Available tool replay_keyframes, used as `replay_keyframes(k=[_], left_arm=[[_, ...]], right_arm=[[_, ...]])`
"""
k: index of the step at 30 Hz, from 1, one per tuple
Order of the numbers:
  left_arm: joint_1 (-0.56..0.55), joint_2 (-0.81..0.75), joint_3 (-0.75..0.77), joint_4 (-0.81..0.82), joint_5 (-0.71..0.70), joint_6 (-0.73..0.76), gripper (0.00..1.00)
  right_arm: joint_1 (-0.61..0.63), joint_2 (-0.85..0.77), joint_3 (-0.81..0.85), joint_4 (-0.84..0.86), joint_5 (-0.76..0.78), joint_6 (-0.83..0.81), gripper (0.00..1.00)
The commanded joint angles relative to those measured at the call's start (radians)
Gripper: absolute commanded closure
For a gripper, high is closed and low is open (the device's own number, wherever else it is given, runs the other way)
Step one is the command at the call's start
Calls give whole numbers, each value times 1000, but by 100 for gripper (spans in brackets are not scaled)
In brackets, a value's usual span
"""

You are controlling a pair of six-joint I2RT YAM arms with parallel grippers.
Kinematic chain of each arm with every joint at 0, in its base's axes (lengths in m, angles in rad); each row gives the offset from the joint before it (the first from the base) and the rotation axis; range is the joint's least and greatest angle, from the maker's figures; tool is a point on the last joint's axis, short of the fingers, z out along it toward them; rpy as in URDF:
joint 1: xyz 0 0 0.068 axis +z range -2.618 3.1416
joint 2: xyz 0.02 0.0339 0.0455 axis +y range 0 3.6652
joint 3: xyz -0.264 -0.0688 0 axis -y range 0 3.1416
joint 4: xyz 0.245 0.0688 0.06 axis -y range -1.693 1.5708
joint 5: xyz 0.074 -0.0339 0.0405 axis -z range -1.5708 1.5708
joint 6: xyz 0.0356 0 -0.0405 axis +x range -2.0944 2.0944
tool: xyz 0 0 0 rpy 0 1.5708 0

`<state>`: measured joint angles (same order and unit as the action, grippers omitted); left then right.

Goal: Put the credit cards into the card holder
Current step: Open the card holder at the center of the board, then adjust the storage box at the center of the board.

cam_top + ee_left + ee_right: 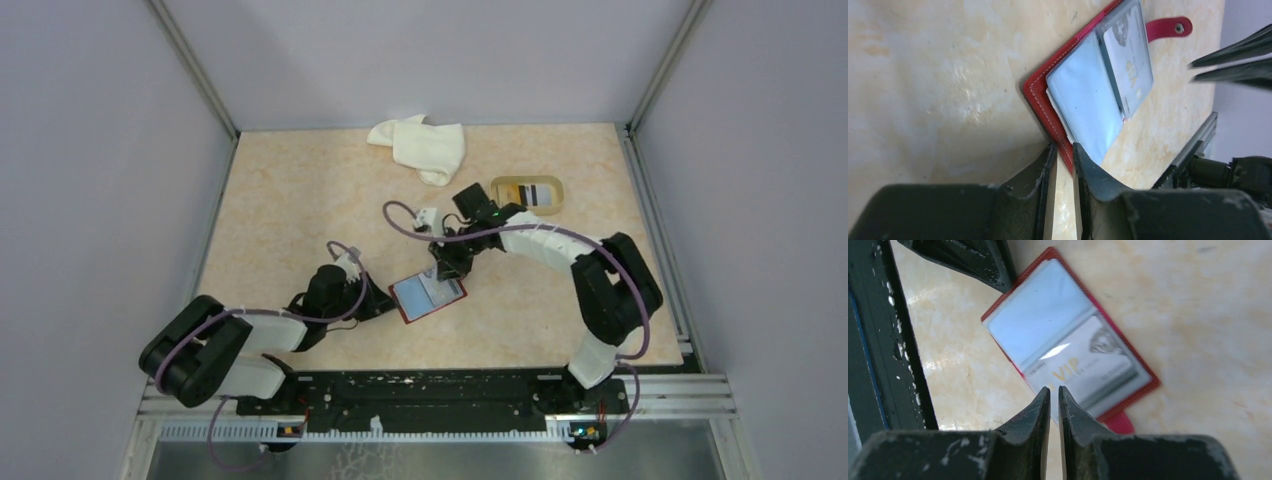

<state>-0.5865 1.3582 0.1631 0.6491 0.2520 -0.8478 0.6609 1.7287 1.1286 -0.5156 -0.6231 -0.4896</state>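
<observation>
The dark red card holder (428, 296) lies open on the table between the two arms, its clear sleeves facing up. A silver VIP credit card (1088, 370) sits in the sleeve on the snap-tab (1168, 27) side. My left gripper (1064, 147) is low at the holder's near-left edge, with the red cover (1040, 100) between its parted fingertips, not yet gripped. My right gripper (1054, 389) hovers over the edge of the silver card, jaws nearly together with nothing between them. In the top view it is the right gripper (450, 268) just above the holder's far-right side.
A beige tray (497, 195) at the back right holds another card (535, 192). A crumpled white cloth (420, 145) lies at the back centre. Metal rails run along the table's near and right edges.
</observation>
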Motion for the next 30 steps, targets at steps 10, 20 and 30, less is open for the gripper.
replay_keyframes(k=[10, 20, 30], left_arm=[[34, -191, 191, -370, -167, 320, 57], [34, -372, 48, -178, 38, 266, 27], [33, -374, -29, -120, 55, 234, 27]], right_arm=[[-454, -195, 43, 142, -26, -10, 29], [-469, 148, 339, 64, 216, 105, 29], [-470, 255, 420, -9, 239, 64, 30]])
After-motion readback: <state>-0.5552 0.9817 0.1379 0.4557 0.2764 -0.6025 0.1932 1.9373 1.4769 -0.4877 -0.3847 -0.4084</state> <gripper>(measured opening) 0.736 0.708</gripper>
